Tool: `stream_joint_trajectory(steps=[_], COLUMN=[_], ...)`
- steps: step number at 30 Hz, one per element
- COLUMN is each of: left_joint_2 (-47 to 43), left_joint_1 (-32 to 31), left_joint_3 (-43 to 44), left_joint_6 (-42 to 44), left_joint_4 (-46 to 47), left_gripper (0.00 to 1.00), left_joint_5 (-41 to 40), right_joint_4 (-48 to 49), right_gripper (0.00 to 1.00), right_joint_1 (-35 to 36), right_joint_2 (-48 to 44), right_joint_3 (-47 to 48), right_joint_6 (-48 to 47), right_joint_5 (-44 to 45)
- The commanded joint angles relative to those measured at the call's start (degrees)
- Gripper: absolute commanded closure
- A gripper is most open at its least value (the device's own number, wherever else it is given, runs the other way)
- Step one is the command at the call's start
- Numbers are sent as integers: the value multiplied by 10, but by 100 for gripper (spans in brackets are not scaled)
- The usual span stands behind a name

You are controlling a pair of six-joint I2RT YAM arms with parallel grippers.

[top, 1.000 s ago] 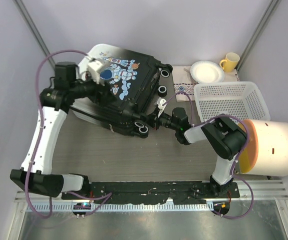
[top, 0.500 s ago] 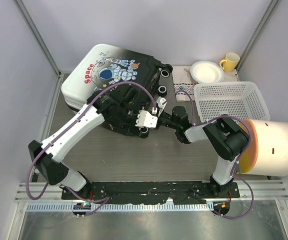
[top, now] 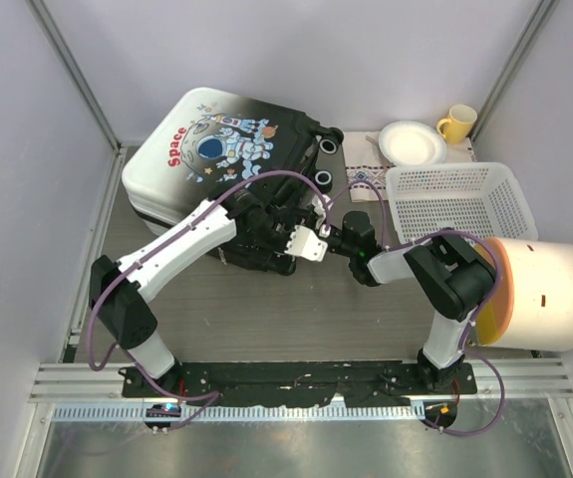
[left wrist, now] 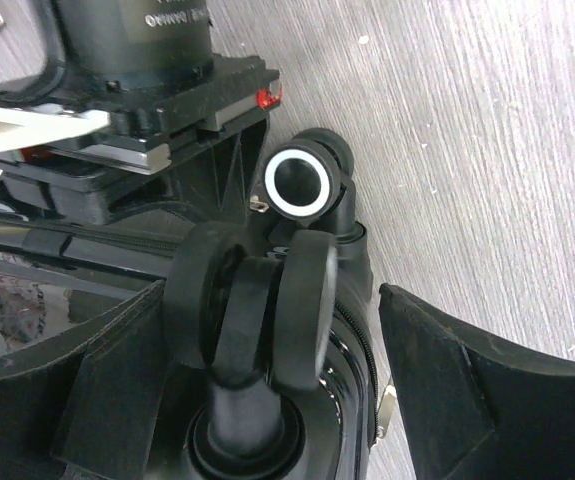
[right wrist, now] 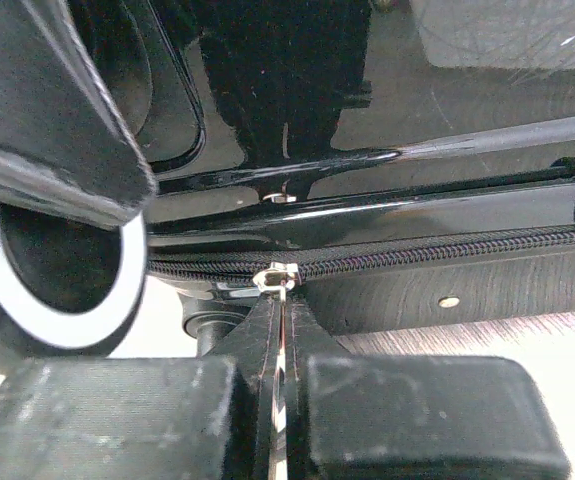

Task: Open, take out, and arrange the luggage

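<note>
Your luggage [top: 181, 159] lies zipped shut, upper left of the top view. At its wheeled corner the left gripper [top: 304, 242] gapes around a caster wheel [left wrist: 267, 310]; just right, the right gripper [right wrist: 281, 320] pinches the zipper pull [right wrist: 279, 278]. You're opening: next, draw that pull along the track.

The grey wood-grain table [top: 296, 314] carries the luggage [top: 181, 169], a white basket [top: 465, 194] and a patterned cloth [top: 366, 185]
</note>
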Motion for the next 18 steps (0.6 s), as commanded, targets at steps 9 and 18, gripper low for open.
stream_joint_trajectory(steps=[9,18], left_joint_2=[4,-52], left_joint_1=[-3,-3], left_joint_3=[-18,-60], left_joint_6=[15,57], left_joint_4=[30,-104], left_gripper=[56,100], left_joint_5=[3,-7], right_joint_4=[25,13], right_gripper=[99,99], right_joint_1=[-9,1], right_joint_2=[-31,-61], right_joint_3=[-7,-16], right_joint_6=[-11,-31], right_joint_5=[10,36])
